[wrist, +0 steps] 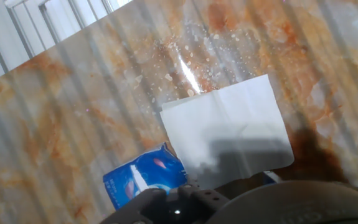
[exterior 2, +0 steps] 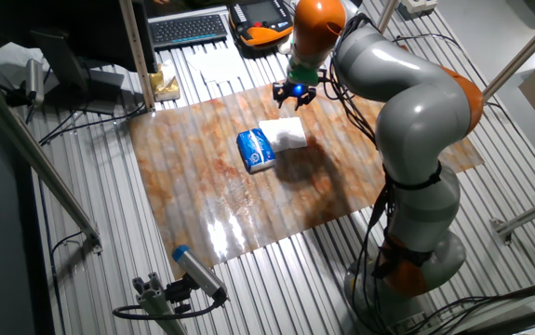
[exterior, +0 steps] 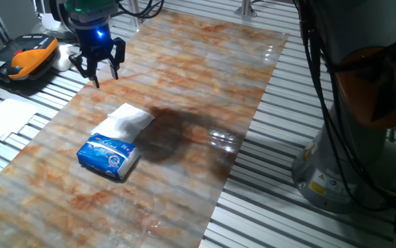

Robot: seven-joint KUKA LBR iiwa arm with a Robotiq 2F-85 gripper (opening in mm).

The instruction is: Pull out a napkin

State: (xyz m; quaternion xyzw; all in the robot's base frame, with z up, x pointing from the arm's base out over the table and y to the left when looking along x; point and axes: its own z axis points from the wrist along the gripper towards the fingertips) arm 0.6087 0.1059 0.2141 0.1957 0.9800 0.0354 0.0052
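The gripper [exterior: 98, 69] hangs above the marbled sheet [exterior: 204, 83] with its two fingers spread apart and nothing between them, a blue light glowing on the hand just above. Below it and off to one side, the napkin [exterior: 128, 121] lies flat and white, one edge tucked against the blue-and-white packet [exterior: 108, 156]. From the other fixed view the napkin [exterior 2: 285, 133] sits just below the open fingers, with the packet [exterior 2: 256, 150] lying beyond it, farther from the hand. In the hand view the napkin [wrist: 228, 130] spreads wide across the middle, its longer side running roughly crosswise to the camera, and the packet [wrist: 144, 178] peeks out at its lower corner. The napkin is the nearer of the two, so a downward reach toward its free edge looks like the likely way in.
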